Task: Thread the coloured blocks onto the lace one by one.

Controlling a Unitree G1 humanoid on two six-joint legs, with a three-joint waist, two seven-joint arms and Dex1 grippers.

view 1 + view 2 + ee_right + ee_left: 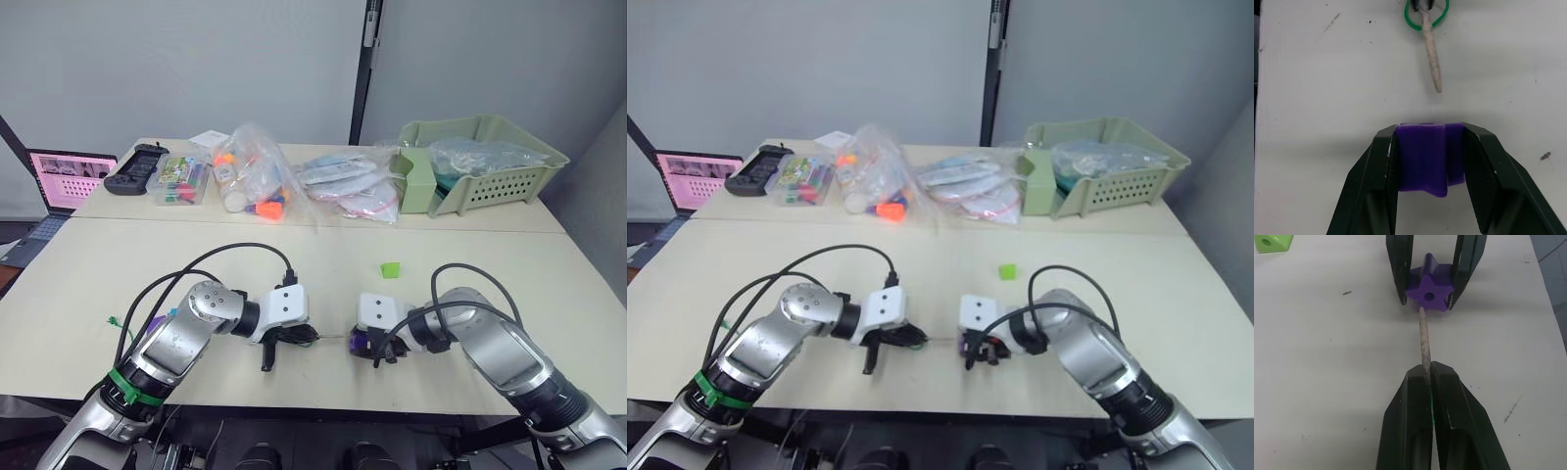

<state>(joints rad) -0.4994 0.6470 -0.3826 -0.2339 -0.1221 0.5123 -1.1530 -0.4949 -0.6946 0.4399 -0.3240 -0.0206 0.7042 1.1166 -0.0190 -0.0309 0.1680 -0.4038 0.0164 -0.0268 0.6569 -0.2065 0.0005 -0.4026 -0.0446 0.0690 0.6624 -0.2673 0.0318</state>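
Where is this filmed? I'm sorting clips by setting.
Probably a lab or office workroom: plain pale tables against a grey wall, an open laptop, a green plastic basket and bags of small toys kept for trials.

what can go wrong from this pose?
1. The lace tip points just below the hole of the purple block; pushed on, it may butt the face and bend instead of entering.
2. The left tool pinches the tip far back, so the long free end could flex or slide in the grip.
3. The right tool holds the star-shaped block by its points; a push might twist it loose.
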